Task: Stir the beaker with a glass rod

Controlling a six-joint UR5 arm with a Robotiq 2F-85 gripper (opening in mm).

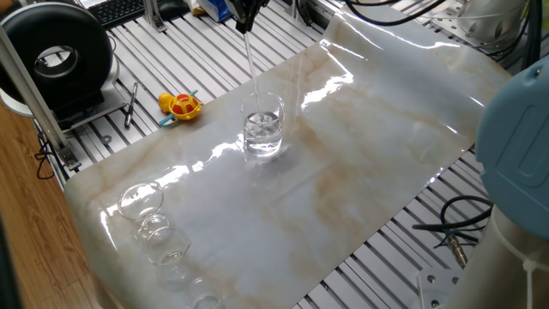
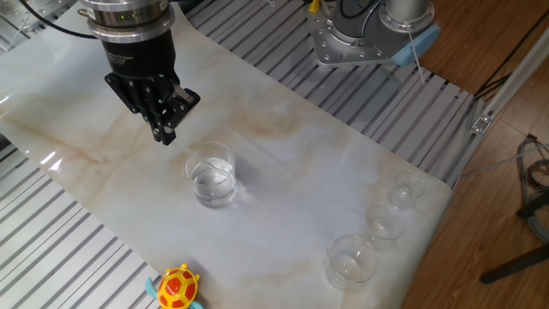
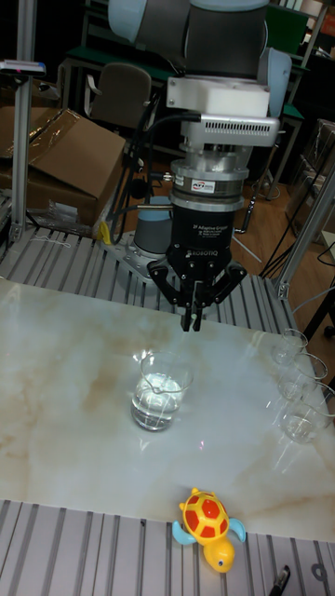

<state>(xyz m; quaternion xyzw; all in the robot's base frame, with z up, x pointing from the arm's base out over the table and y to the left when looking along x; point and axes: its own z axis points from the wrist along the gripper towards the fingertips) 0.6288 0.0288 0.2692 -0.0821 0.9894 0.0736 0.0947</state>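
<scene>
The beaker stands upright on the marble sheet, holding clear liquid. Above and behind it my gripper is shut on the top of the glass rod. The rod slants down from the fingertips, and its lower end dips inside the beaker's rim. In the other fixed view and the tall fixed view the rod is too faint to trace.
A yellow and red toy turtle lies on the slatted table beside the sheet. Three small clear glass vessels stand in a row at the sheet's edge. A black round device sits at the far corner.
</scene>
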